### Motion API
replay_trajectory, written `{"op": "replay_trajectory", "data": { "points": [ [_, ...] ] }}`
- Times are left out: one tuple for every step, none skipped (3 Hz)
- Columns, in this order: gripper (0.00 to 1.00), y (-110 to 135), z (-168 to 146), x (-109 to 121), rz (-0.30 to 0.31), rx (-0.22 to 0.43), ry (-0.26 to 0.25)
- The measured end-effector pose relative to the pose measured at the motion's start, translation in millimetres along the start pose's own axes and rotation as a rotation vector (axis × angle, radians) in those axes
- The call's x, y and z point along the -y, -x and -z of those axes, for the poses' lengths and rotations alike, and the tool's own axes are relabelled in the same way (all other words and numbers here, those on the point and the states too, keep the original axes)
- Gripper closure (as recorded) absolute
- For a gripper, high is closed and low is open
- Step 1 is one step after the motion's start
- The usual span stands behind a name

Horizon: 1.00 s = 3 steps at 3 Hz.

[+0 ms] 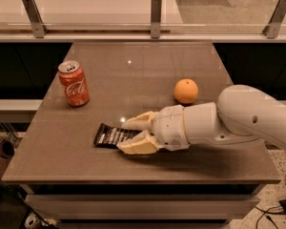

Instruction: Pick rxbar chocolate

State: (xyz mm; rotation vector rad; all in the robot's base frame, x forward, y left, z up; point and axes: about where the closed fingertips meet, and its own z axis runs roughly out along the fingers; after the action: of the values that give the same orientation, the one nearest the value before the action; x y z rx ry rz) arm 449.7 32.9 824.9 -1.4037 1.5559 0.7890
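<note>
One flat black rxbar chocolate [109,135], white lettering rows, right end clamped in end effector [125,137], on table [133,70].

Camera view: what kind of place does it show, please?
Probably an office or lab snack area. A brown table carries a soda can, an orange and a snack bar, a glass railing with metal posts runs behind, and the robot's gripper is at one end of the bar.
</note>
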Motion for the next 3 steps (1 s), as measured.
{"op": "replay_trajectory", "data": {
  "points": [
    [1.0,0.2,-0.1,-0.1,0.0,0.0,0.0],
    [1.0,12.8,8.5,6.8,0.023,0.008,-0.007],
    [1.0,35.2,24.5,17.2,0.059,0.012,-0.029]
  ]
}}
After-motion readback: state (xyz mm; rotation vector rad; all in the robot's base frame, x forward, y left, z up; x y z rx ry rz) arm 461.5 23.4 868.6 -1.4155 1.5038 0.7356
